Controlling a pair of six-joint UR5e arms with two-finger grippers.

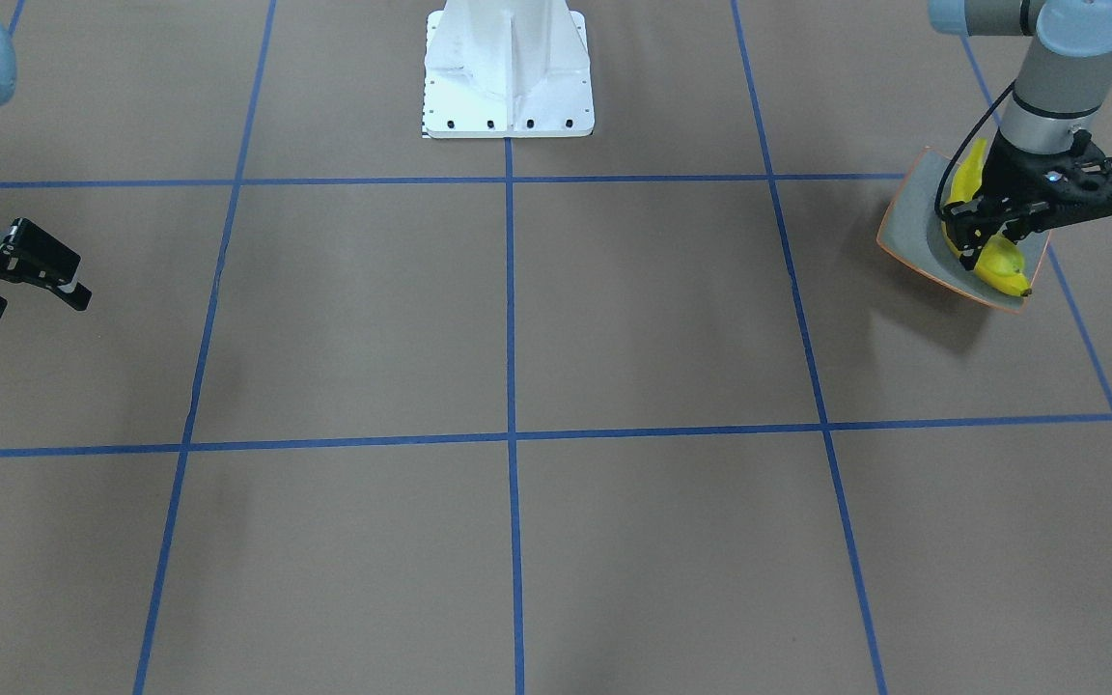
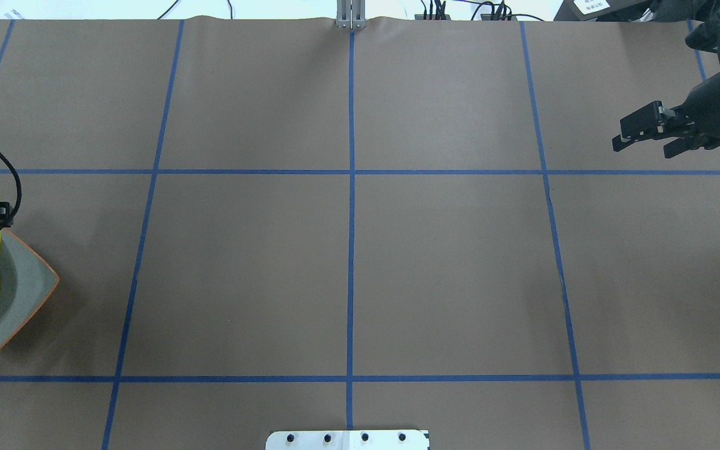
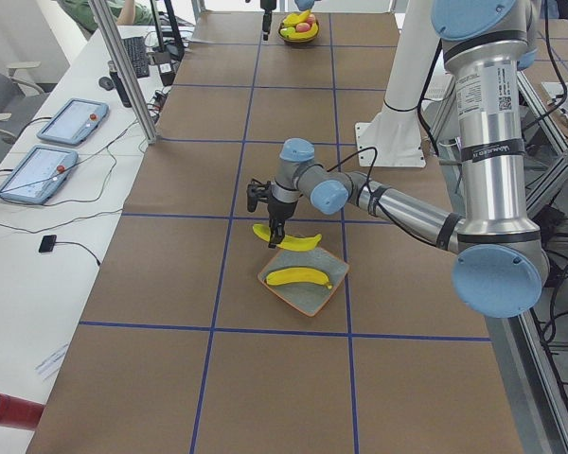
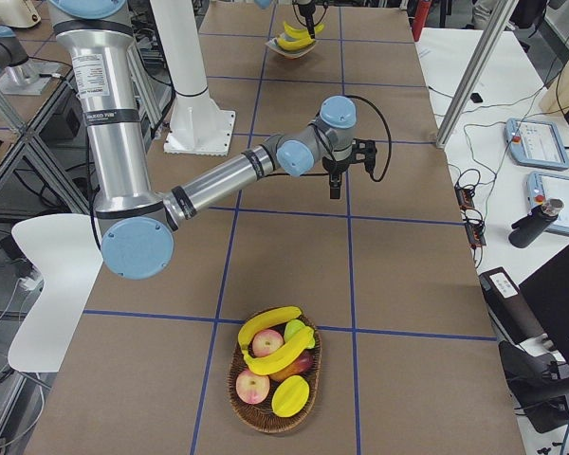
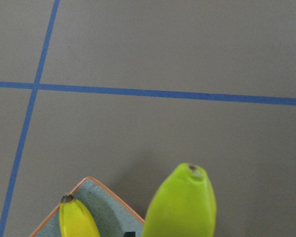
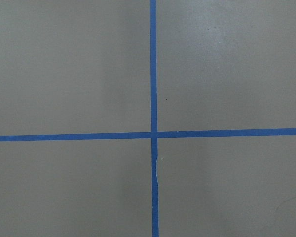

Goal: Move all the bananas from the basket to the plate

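My left gripper (image 1: 976,246) is shut on a yellow banana (image 5: 182,202), holding it just over the grey, orange-rimmed plate (image 1: 908,227) at the table's left end. Its tip pokes out past the plate's edge. A second banana (image 3: 300,277) lies in the plate (image 3: 308,295). At the other end of the table the woven basket (image 4: 237,379) holds two more bananas (image 4: 283,355) on top of other fruit. Away from the basket, my right gripper (image 2: 642,150) hangs open and empty above the bare table.
The basket also holds apples (image 4: 253,387) and a yellow-green fruit. The white robot base (image 1: 508,72) stands at the middle of the near edge. Blue tape lines divide the brown table. Tablets and cables lie on side benches beyond the table's far edge.
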